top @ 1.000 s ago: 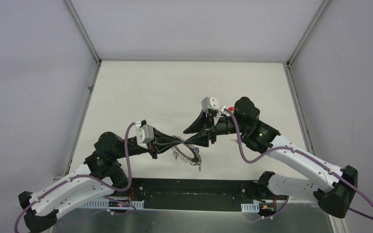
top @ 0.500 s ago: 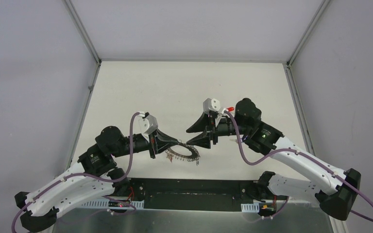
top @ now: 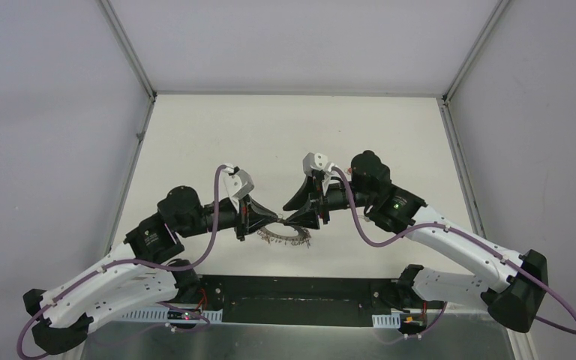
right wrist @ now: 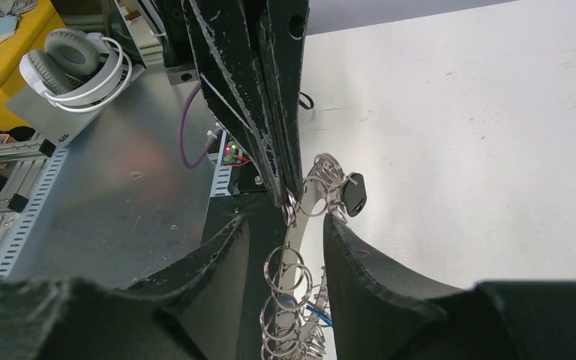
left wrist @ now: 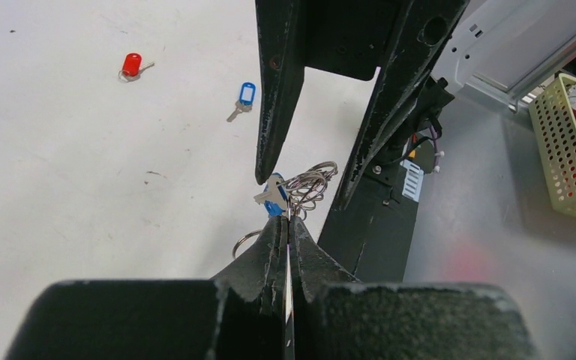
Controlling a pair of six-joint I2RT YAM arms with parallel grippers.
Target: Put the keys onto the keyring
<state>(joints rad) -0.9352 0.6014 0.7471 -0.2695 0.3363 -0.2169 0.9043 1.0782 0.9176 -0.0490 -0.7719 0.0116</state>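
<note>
Top external view puts your two grippers tip to tip over the near middle of the table [top: 217, 135], with the keyring [top: 285, 237] just below them. Your left gripper [top: 276, 217] is pinched tight on the keyring's flat rim. In the left wrist view the grey metal runs edge-on between its closed fingers, and a hanging blue tag [left wrist: 275, 196] sits on the ring just past the tips.

Your right gripper [top: 300, 217] has its jaws partly apart, straddling the ring. In the right wrist view the wire loops [right wrist: 283, 279] fill the gap between its fingers, and you cannot tell whether either finger touches metal. A black tag [right wrist: 354, 193] hangs off the rim beyond them.

The red key [left wrist: 130, 65] and blue key [left wrist: 244, 97] lie loose on the table, near each other and well apart from the ring.
</note>
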